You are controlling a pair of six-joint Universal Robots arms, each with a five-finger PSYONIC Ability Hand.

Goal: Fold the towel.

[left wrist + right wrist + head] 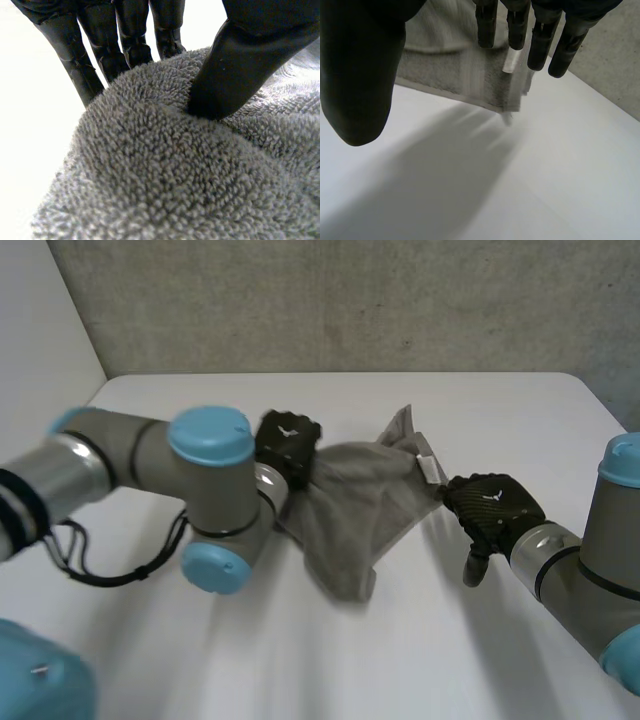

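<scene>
Left wrist view had the left hand (240, 55) clamped on the towel (175, 165), with the thumb pressed into the thick pile against the fingers (102, 45) behind it. Right wrist view showed the right hand (355, 75) released, its fingers (540, 40) straight and the thumb well apart. The towel's hemmed edge hung at the fingertips, though I could not tell whether they touched it. Head view placed the towel lifted and held by the left hand only, its sagging middle low over the surface (400, 660) and a white label (430, 468) at the corner nearest the right hand. It looked soft, light and limp, likely to droop wherever unsupported, so a corner or the hem seemed the best hold, the labelled corner first. The left arm (150, 455), bent close beside the towel, might crowd a fold toward that side.
</scene>
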